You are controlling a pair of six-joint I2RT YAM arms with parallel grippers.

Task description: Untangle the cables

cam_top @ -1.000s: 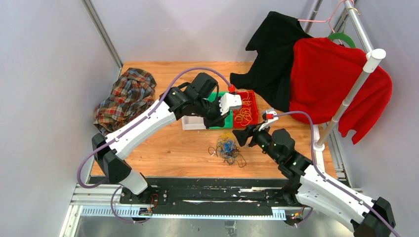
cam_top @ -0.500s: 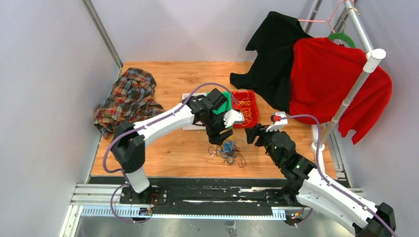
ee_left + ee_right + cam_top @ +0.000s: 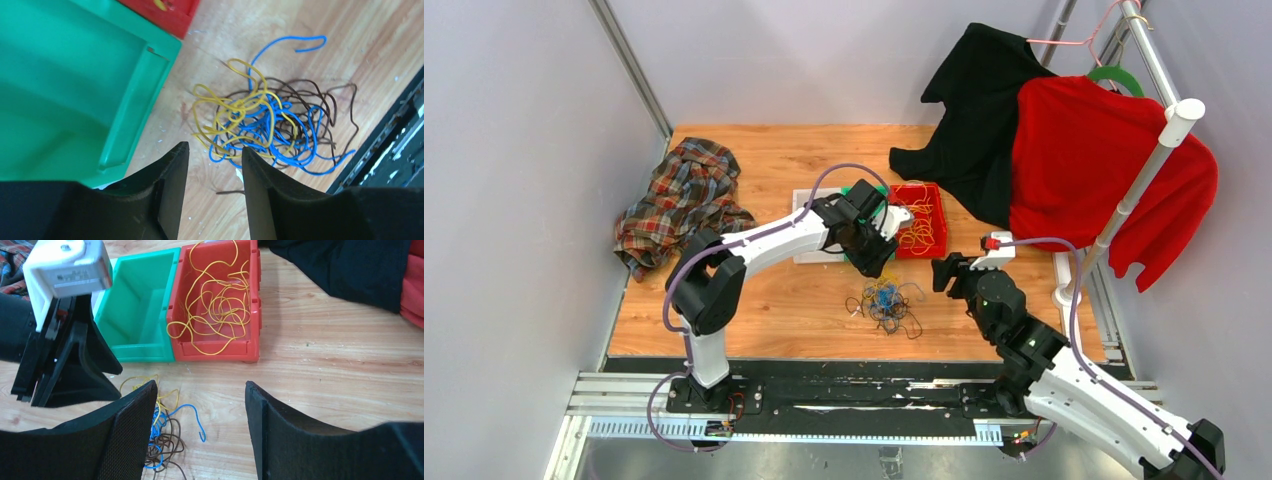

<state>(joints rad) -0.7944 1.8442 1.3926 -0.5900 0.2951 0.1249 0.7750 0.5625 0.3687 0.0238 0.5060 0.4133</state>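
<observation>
The cables (image 3: 886, 305) lie as a small tangle of yellow, blue and dark wire on the wooden table, in front of the bins. In the left wrist view the cables (image 3: 265, 125) lie just ahead and right of my left gripper (image 3: 213, 147), which is open, empty and above the wood. From the top, my left gripper (image 3: 876, 262) hovers just behind the tangle. My right gripper (image 3: 944, 272) is to the right of the tangle, open and empty. In the right wrist view the cables (image 3: 160, 430) show partly behind the left finger of my right gripper (image 3: 200, 383).
A red bin (image 3: 943, 220) holding loose yellow wires stands behind the tangle, beside a green bin (image 3: 142, 352) and a white bin (image 3: 809, 250). A plaid shirt (image 3: 679, 200) lies at the left. Black (image 3: 974, 110) and red (image 3: 1104, 150) garments hang on a rack at the right.
My left gripper has come down from over the bins toward the table, just behind the tangle. My right gripper has drawn back to the right, away from the tangle.
</observation>
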